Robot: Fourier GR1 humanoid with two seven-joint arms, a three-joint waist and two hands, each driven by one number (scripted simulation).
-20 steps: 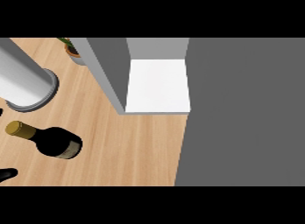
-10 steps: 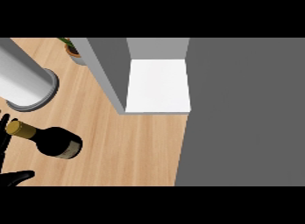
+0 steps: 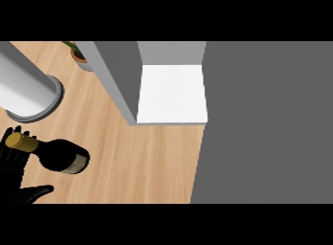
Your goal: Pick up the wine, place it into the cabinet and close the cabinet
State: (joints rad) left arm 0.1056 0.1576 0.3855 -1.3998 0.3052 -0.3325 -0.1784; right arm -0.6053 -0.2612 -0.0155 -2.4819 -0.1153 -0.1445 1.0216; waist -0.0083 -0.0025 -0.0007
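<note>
The wine bottle [image 3: 62,156] is dark with a gold cap and stands on the wooden counter [image 3: 148,162] at the lower left. My left hand [image 3: 5,174] comes in at the lower left corner, fingers straight and thumb spread to the right. Its fingertips [image 3: 14,136] show just behind the bottle's neck, and the hand is open around nothing. The cabinet [image 3: 268,119] is the big grey block on the right. Its white inside shelf [image 3: 173,93] is exposed, with a grey panel [image 3: 116,79] standing along its left side. My right hand is out of sight.
A tall pale grey cylinder [image 3: 17,86] stands on the counter at the upper left, just above the hand. A small potted plant [image 3: 77,53] sits at the back, beside the grey panel. Bare wood lies between the bottle and the cabinet.
My left hand has come further into view, moving to the right until its fingers lie by the bottle's neck. The bottle and cabinet have not moved.
</note>
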